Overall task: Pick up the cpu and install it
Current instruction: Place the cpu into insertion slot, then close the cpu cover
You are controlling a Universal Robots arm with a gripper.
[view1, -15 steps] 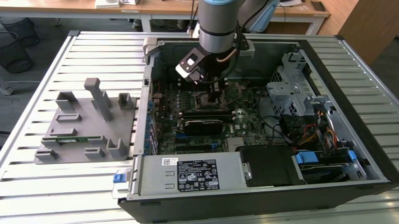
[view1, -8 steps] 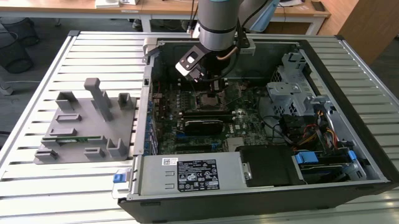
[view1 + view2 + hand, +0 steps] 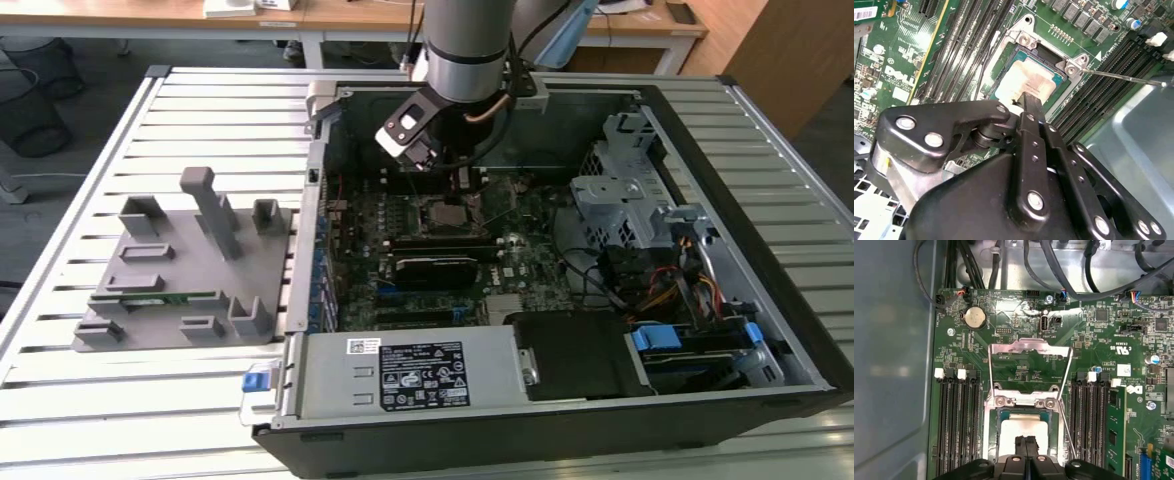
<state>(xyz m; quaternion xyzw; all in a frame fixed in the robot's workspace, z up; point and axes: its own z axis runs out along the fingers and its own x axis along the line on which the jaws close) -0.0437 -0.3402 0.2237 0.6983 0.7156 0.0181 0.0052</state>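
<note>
One cpu [image 3: 1014, 429]; one motherboard [image 3: 1004, 340]; one computer case [image 3: 534, 447]; one grey fixture [image 3: 171, 302]; one coin cell [image 3: 974, 317].

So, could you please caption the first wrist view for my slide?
Shut gripper over the cpu, which lies in the open socket.

Bright, even light, with pale glare washing out the cpu [image 3: 1021, 426] top.

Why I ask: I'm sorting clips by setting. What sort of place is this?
Probably a robotics lab or workshop: a robot arm reaches into an open computer case on a slatted metal table, with office desks and wire wastebaskets behind.
</note>
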